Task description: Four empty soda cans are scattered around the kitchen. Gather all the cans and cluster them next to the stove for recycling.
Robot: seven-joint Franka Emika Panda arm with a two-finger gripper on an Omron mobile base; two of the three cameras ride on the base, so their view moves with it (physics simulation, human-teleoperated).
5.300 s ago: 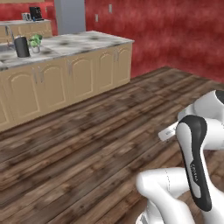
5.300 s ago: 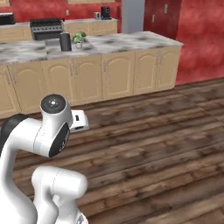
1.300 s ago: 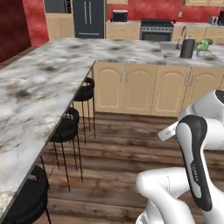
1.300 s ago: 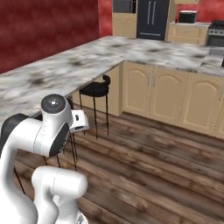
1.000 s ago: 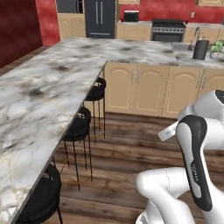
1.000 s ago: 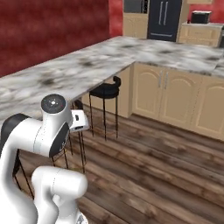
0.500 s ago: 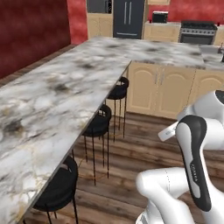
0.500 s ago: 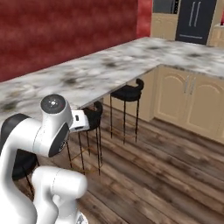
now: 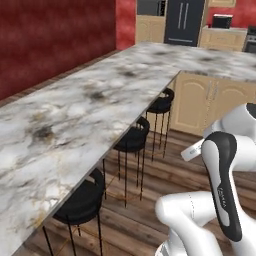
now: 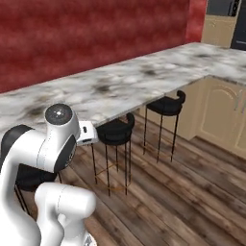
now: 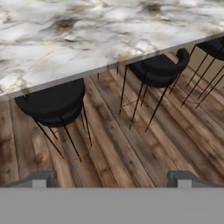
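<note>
No soda cans show in these views. A dark sliver at the far right edge of the left base view may be the stove [image 9: 251,44], but too little of it shows to tell. My arm is folded close over the base. In the hand view my gripper [image 11: 112,180] is open wide with nothing between its fingertips [image 11: 41,179]. It looks down at wooden floor in front of three black stools.
A long marble counter [image 9: 100,100] [image 10: 144,77] [image 11: 87,35] runs along the left, with black bar stools [image 9: 132,140] [image 10: 115,130] [image 11: 52,103] tucked under its edge. Beige cabinets [image 9: 210,102] and a black fridge [image 9: 185,22] stand behind it, beside a red wall [image 10: 96,29]. Wooden floor [image 10: 192,192] lies to the right.
The whole picture has shifted, so the base has turned and driven. The marble counter and stools now loom closer and the back kitchen has slid right. The gripper stays open.
</note>
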